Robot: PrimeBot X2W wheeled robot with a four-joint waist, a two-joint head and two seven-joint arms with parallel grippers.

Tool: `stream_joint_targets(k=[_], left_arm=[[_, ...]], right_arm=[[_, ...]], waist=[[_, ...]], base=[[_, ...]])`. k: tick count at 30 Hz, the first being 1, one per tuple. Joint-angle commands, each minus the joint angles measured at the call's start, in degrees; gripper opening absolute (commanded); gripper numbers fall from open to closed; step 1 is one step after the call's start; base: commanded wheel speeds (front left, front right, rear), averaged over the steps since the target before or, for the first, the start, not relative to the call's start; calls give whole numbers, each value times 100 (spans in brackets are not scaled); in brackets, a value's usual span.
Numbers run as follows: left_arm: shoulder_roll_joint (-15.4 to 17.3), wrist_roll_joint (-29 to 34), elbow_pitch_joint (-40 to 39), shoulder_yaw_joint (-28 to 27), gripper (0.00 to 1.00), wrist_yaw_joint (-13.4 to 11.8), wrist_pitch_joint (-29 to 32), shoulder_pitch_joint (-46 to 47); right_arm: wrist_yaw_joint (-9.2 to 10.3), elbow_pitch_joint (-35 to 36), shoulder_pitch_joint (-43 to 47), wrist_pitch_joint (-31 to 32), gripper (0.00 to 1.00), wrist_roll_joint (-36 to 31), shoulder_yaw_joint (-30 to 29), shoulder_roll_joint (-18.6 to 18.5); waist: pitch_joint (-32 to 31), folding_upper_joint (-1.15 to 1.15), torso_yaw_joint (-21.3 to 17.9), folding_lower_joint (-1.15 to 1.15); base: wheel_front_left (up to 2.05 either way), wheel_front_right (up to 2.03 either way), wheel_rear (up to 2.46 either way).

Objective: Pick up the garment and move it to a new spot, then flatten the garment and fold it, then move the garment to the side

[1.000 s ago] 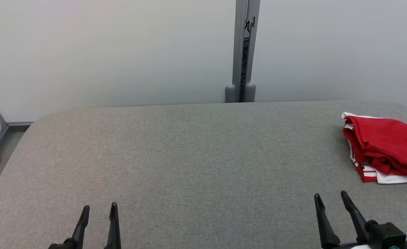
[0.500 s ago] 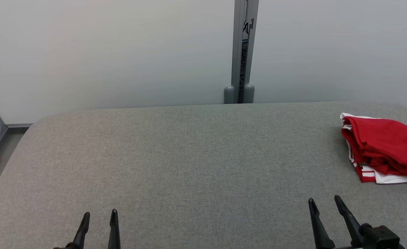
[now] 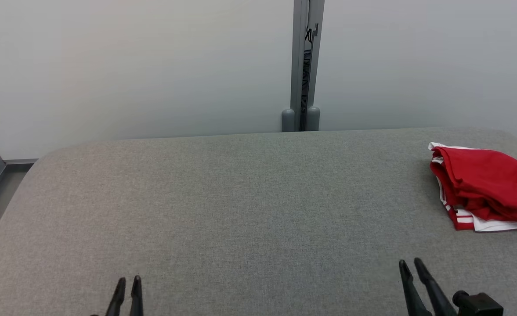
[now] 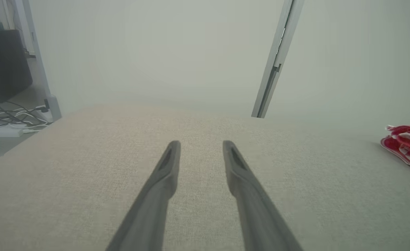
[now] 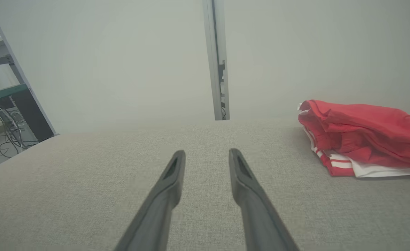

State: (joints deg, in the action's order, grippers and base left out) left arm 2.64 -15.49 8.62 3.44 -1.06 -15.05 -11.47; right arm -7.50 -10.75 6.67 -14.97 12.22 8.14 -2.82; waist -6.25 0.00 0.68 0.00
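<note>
Red garment [image 3: 482, 188] lies folded at the right of the desk [image 3: 240, 210]; my left fingers [image 4: 166, 167] and right fingers [image 5: 241, 174] hang parted, empty; job seems finished.

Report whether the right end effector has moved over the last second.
Yes. The right end effector has drawn back toward the robot, widening its gap from the crumpled red-and-white garment lying on the grey fabric table; its fingers have also narrowed.
</note>
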Motion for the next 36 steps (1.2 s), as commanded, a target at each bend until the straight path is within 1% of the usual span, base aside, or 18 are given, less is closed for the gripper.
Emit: stream_joint_targets(k=[1, 4, 6, 15, 36], left_arm=[[-9, -28, 59, 4, 0, 2, 18, -25], [-14, -114, 147, 7, 0, 11, 46, -44], [-12, -450, 193, 19, 0, 47, 104, 69], [-7, -1386, 322, 79, 0, 150, 239, 387], [5, -3296, 575, 187, 0, 361, 535, 1030]], right_arm=[[0, -44, 25, 5, 0, 17, -5, 8], [0, -116, 61, 31, 0, 101, -23, 22], [0, -121, 9, 132, 0, 464, -112, -3], [0, -159, -161, 426, 0, 1466, -374, -76], [0, -232, -506, 1068, 0, 3450, -961, -172]], waist=[[1, 0, -1, 0], [6, 0, -1, 0], [21, 0, -3, 0], [69, 0, -8, 0], [186, 0, -20, 0]], base=[[0, 0, 0], [0, 0, 0], [0, 0, 0], [0, 0, 0], [0, 0, 0]])
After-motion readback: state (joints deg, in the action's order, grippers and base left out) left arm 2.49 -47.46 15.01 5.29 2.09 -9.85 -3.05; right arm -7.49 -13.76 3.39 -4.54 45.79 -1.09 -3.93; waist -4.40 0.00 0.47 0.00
